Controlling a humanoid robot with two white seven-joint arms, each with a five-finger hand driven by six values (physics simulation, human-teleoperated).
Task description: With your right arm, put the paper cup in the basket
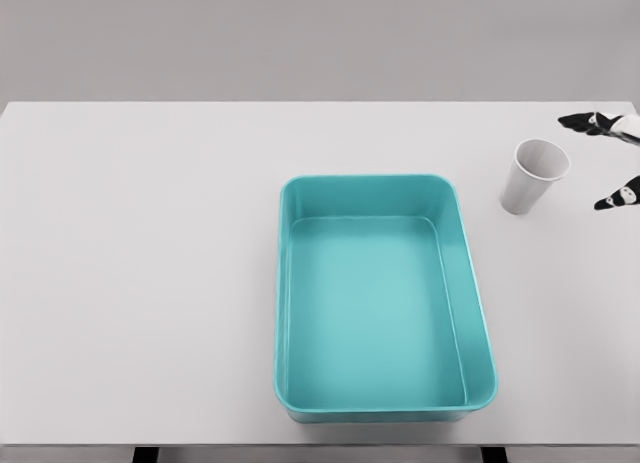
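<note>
Lying broad and white across most of the frame, table (150, 283) meeting a plain grey wall along a straight far edge near the top; showing dark bits of frame under the near edge at the bottom

Sitting just right of the frame's centre, teal basket (378, 195), a rounded rectangular tub with its long side running toward the viewer, holding nothing

Standing upright at the upper right of the frame, white paper cup (533, 176), mouth up, resting on the table just beyond the basket's far right corner and apart from its rim

Entering at the right edge, right robot hand (610, 158), only dark fingertips (582, 121) showing, spread apart above and below cup level, near the cup but not touching it, gripping nothing
</note>
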